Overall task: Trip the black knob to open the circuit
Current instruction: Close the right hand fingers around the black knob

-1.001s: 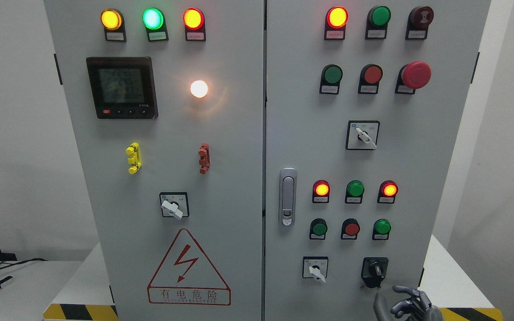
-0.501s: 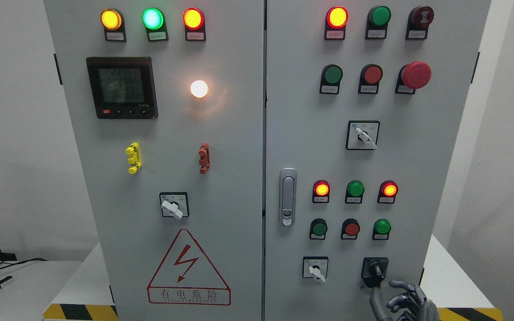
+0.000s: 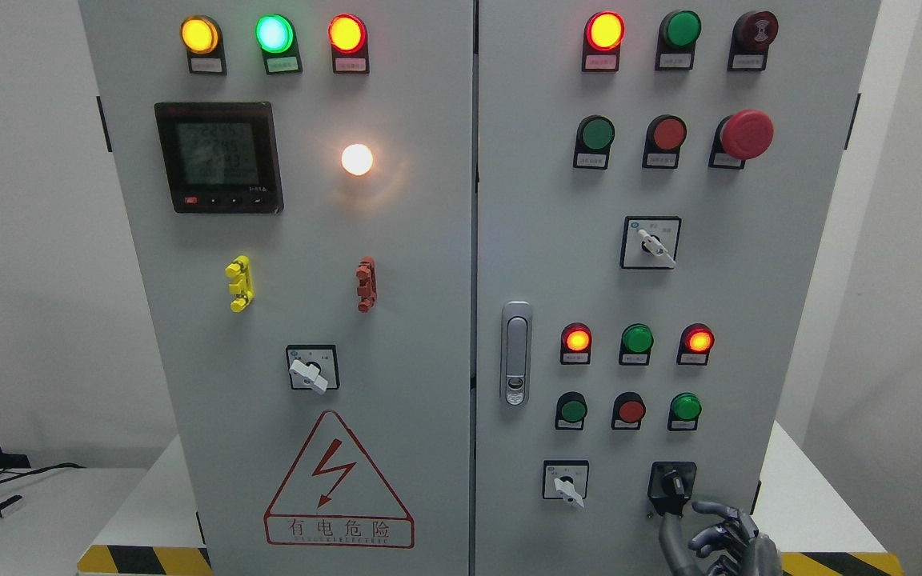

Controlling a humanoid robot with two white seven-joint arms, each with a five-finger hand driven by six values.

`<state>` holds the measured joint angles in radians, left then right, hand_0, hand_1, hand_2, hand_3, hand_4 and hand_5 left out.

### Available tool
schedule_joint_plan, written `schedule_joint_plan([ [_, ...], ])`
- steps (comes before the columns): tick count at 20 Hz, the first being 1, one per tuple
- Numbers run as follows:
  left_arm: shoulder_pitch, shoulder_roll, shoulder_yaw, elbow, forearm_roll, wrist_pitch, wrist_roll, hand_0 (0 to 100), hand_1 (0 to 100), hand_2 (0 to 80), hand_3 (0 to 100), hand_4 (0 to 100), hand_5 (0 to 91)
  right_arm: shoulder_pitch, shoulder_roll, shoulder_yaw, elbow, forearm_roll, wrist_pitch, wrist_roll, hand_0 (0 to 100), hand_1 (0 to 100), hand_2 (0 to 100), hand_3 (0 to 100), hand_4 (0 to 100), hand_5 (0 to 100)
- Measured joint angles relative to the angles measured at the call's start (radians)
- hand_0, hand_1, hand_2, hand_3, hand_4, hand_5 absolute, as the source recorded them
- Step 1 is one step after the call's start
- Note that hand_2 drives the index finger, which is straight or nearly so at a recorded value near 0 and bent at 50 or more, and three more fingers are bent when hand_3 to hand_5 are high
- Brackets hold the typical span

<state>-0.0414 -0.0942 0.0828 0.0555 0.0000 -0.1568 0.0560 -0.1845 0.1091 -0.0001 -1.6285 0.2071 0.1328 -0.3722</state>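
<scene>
The black knob (image 3: 673, 485) sits on its black square plate at the lower right of the grey cabinet's right door (image 3: 541, 240). My right hand (image 3: 709, 540) rises from the bottom edge just below and right of the knob. Its dark fingers (image 3: 719, 510) are loosely curled and spread, holding nothing, and its thumb (image 3: 669, 538) points up toward the plate's lower edge. The hand is close under the knob but not around it. My left arm is out of view.
A white rotary switch (image 3: 566, 482) sits left of the knob. Green and red push buttons (image 3: 630, 410) and lit lamps (image 3: 699, 340) are above. A door latch (image 3: 515, 353) is at the seam. The cabinet stands on a white table (image 3: 805, 496) with a hazard stripe (image 3: 145, 560).
My right hand has shifted slightly left, with the thumb and fingertips just under the black knob's plate. The knob and the panel lights look unchanged.
</scene>
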Motion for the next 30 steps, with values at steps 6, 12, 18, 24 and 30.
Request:
schedule_joint_plan([
  [6, 0.0, 0.0, 0.0, 0.0, 0.0, 0.0, 0.0, 12, 39, 0.0, 0, 0, 0.0, -0.01, 0.001, 0.0, 0.011, 0.0, 0.013, -0.001, 25, 80, 45, 81, 81, 91],
  [12, 0.0, 0.0, 0.0, 0.0, 0.0, 0.0, 0.0, 12, 39, 0.0, 0, 0, 0.0, -0.017, 0.001, 0.0, 0.017, 0.0, 0.016, -0.013, 25, 79, 46, 81, 82, 91],
  [18, 0.0, 0.0, 0.0, 0.0, 0.0, 0.0, 0.0, 12, 39, 0.0, 0, 0, 0.0, -0.023, 0.001, 0.0, 0.02, 0.0, 0.017, -0.014, 26, 79, 46, 82, 82, 91],
  [24, 0.0, 0.0, 0.0, 0.0, 0.0, 0.0, 0.0, 12, 39, 0.0, 0, 0, 0.0, -0.029, 0.001, 0.0, 0.022, 0.0, 0.018, -0.014, 26, 79, 47, 82, 83, 91],
  [30, 0.0, 0.0, 0.0, 0.0, 0.0, 0.0, 0.0, 12, 39, 0.0, 0, 0, 0.0, -0.033, 0.001, 0.0, 0.024, 0.0, 0.022, -0.014, 27, 79, 49, 83, 83, 91],
])
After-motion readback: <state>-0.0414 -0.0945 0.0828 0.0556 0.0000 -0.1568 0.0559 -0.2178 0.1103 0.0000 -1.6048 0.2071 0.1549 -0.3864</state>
